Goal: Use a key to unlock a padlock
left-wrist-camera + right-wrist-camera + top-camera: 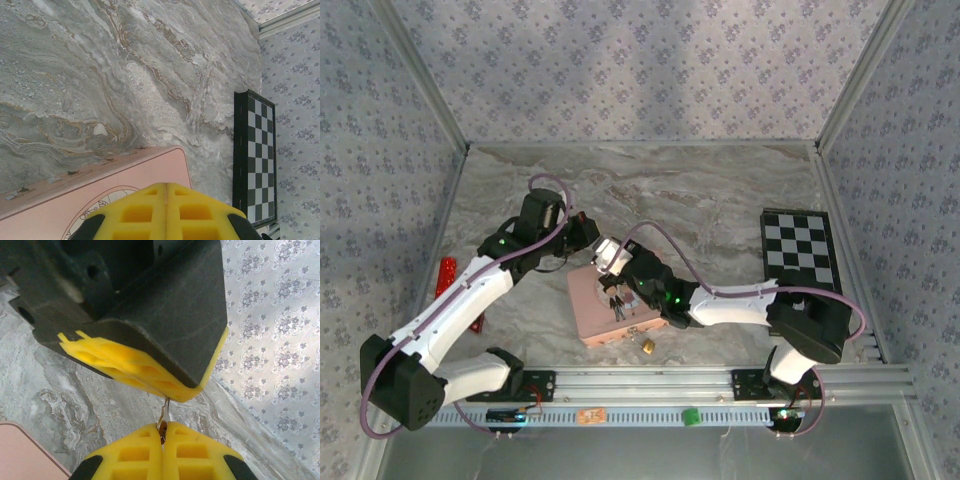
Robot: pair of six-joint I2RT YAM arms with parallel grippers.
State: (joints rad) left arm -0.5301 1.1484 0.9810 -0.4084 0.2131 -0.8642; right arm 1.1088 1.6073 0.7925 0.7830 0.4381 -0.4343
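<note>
The right end effector (164,434) has its 2 yellow fingers pressed together on a thin metal piece (164,414), which sticks up from the seam between them. The piece is too small to say what it is. The left end effector (166,194) is also closed, its 2 fingers meeting with no gap, and its own camera shows nothing between them.

In the right wrist view, the left one's pads (125,362) hang just above, and the piece's upper end touches their tip. Whether they pinch it cannot be told.

The top view shows both end effectors meeting above the far edge of a pink tin (605,328). The padlock (647,346) lies on the table (720,200) just beside the tin's near edge, apart from both end effectors. Small dark bits (616,303) on the lid are hard to make out. A checkerboard (800,252) lies well to the right. The left wrist view cuts off most of the tin.
</note>
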